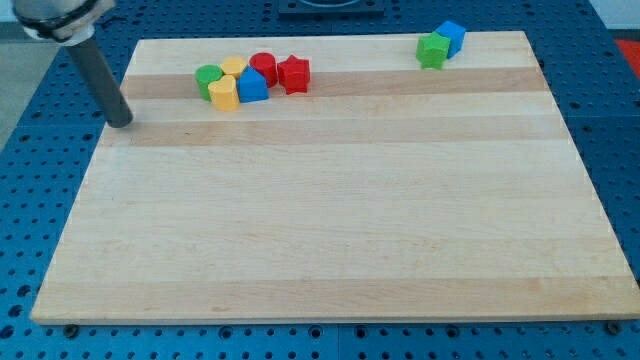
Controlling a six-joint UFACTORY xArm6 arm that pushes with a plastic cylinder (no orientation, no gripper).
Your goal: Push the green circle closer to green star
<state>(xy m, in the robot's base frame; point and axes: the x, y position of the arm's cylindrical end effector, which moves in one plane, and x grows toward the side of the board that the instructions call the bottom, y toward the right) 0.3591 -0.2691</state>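
The green circle (208, 78) sits at the left end of a tight cluster near the view's top left of the wooden board (330, 220). The green star (432, 50) lies far to the right near the view's top edge, touching a blue cube (451, 36). My tip (120, 122) rests at the board's left edge, to the left of and a little below the green circle, apart from every block.
Packed against the green circle are two yellow blocks (224, 93) (234, 68), a blue block (252, 86), a red cylinder (264, 66) and a red star (294, 73). A blue perforated table (40, 150) surrounds the board.
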